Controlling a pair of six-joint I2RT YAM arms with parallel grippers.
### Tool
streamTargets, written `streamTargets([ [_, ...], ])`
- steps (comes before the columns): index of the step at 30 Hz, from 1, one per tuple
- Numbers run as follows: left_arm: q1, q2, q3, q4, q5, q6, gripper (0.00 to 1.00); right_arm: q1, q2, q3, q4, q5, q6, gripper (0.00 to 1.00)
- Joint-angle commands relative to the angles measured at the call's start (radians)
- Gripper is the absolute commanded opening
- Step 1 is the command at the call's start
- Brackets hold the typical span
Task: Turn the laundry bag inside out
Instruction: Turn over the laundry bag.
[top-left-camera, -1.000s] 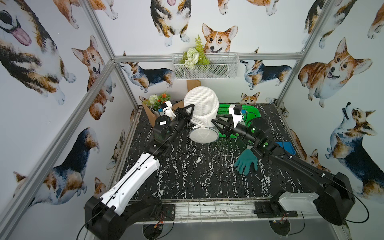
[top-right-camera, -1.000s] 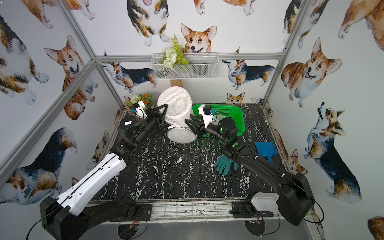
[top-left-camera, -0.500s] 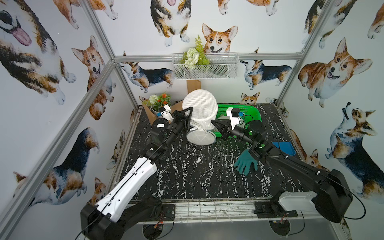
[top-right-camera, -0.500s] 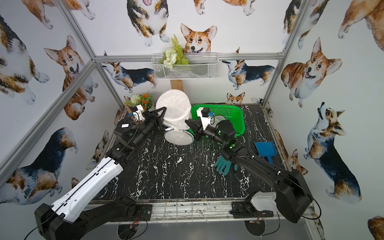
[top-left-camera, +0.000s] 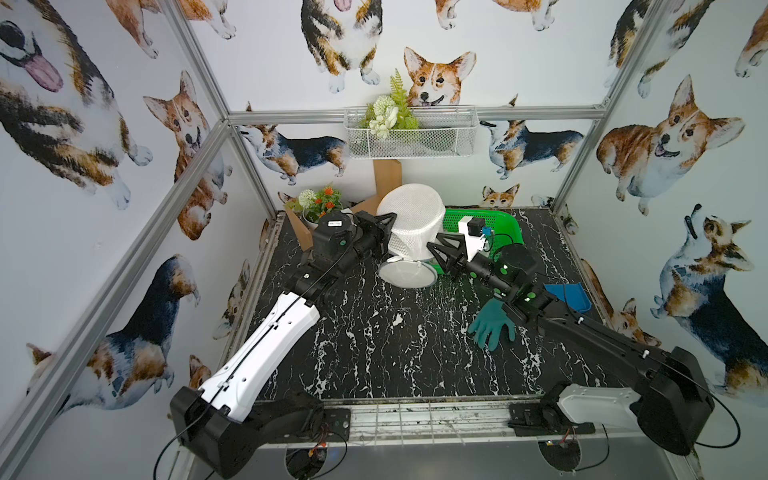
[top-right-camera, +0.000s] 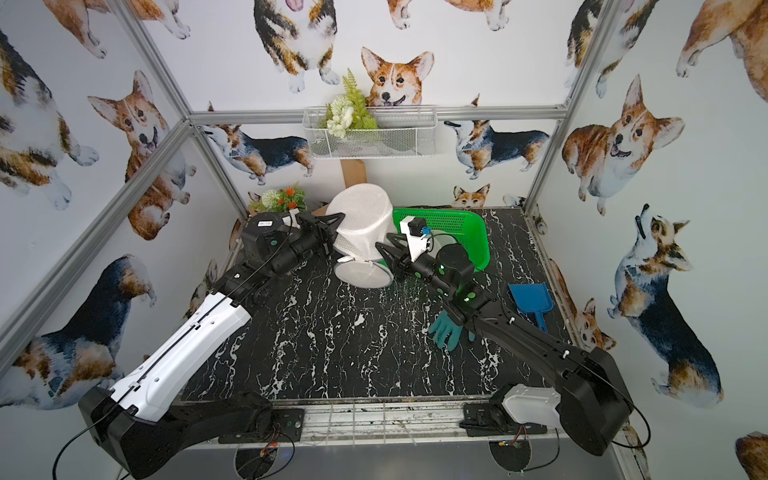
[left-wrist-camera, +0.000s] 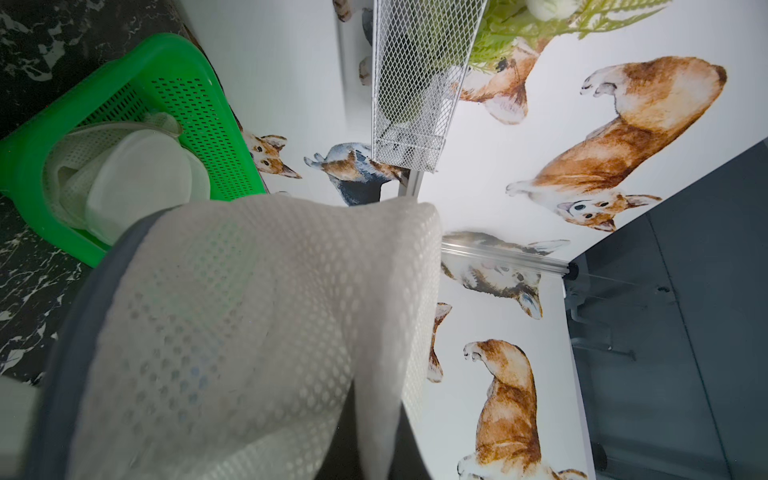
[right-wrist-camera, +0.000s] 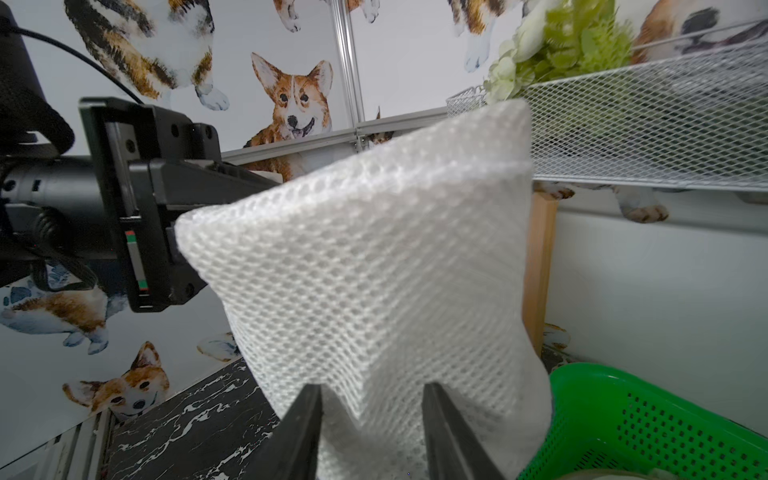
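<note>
Fingers of the left gripper (top-left-camera: 388, 224) are pressed together on the mesh of the laundry bag (top-left-camera: 415, 216); the right gripper (right-wrist-camera: 371, 388) has its fingers spread around a fold of it.
The white bag is held up in the air, seen from above just beside the green basket (top-left-camera: 505, 220), on the left arm's side, with its round flap (top-left-camera: 407, 272) hanging below, above the bench (top-left-camera: 374, 332). A second mesh bag (left-wrist-camera: 141, 174) lies inside that basket.

The fingertips of the left gripper (top-left-camera: 387, 232) show in front of the laundry bag in both top views; the right arm (top-left-camera: 582, 332) covers the cuff of the teal glove (top-left-camera: 490, 328).
</note>
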Motion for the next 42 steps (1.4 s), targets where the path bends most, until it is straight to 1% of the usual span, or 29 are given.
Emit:
streamTargets([
  [1,0.001,-0.006,0.018,-0.091,-0.055,-0.052,0.00,0.001,-0.104,-0.061,-0.099,0.068,-0.040,0.62],
  [2,0.001,-0.008,0.018,-0.100,-0.064,-0.060,0.00,0.001,-0.148,-0.103,-0.121,0.068,-0.036,0.66],
  [4,0.001,-0.010,0.018,-0.128,-0.079,-0.073,0.00,0.001,-0.228,-0.184,-0.153,0.045,-0.012,0.67],
  [6,0.001,-0.011,0.018,-0.143,-0.080,-0.084,0.00,0.001,-0.287,-0.250,-0.155,-0.015,0.028,0.67],
  [8,0.001,-0.010,0.017,-0.144,-0.078,-0.093,0.00,0.002,-0.300,-0.287,-0.121,-0.082,0.077,0.69],
  [11,0.001,-0.007,0.022,-0.145,-0.078,-0.102,0.00,0.001,-0.226,-0.294,-0.036,-0.183,0.141,0.72],
  [13,0.001,-0.004,0.027,-0.145,-0.080,-0.102,0.00,0.002,-0.136,-0.271,0.023,-0.254,0.187,0.73],
  [14,0.001,-0.002,0.029,-0.145,-0.079,-0.102,0.00,0.001,-0.100,-0.258,0.046,-0.273,0.210,0.74],
  [15,0.001,0.000,0.030,-0.144,-0.076,-0.103,0.00,0.002,-0.061,-0.247,0.074,-0.279,0.231,0.78],
  [16,0.001,0.001,0.032,-0.144,-0.073,-0.104,0.00,0.003,-0.021,-0.241,0.106,-0.268,0.250,0.80],
  [17,0.001,0.001,0.032,-0.144,-0.072,-0.103,0.00,0.003,-0.003,-0.240,0.134,-0.253,0.258,0.81],
  [19,0.001,0.000,0.032,-0.145,-0.068,-0.104,0.00,0.003,0.018,-0.238,0.185,-0.218,0.241,0.81],
  [22,0.001,-0.003,0.029,-0.146,-0.067,-0.105,0.00,0.001,0.031,-0.215,0.177,-0.207,0.183,0.81],
  [25,0.000,-0.005,0.025,-0.144,-0.066,-0.107,0.00,0.001,0.055,-0.191,0.188,-0.247,0.155,0.81],
  [28,0.001,-0.006,0.023,-0.141,-0.065,-0.110,0.00,0.001,0.102,-0.150,0.207,-0.310,0.170,0.81],
  [31,0.001,-0.009,0.020,-0.141,-0.068,-0.112,0.00,0.001,0.133,-0.123,0.247,-0.354,0.203,0.79],
  [38,0.001,-0.008,0.014,-0.144,-0.067,-0.119,0.00,0.001,0.162,-0.097,0.299,-0.391,0.215,0.65],
  [39,0.001,-0.006,0.011,-0.141,-0.065,-0.123,0.00,0.001,0.170,-0.089,0.303,-0.404,0.219,0.62],
  [40,0.001,-0.006,0.008,-0.138,-0.064,-0.128,0.00,0.001,0.177,-0.080,0.306,-0.415,0.226,0.55],
  [42,0.000,-0.007,0.002,-0.139,-0.067,-0.132,0.00,0.001,0.187,-0.072,0.312,-0.430,0.238,0.47],
])
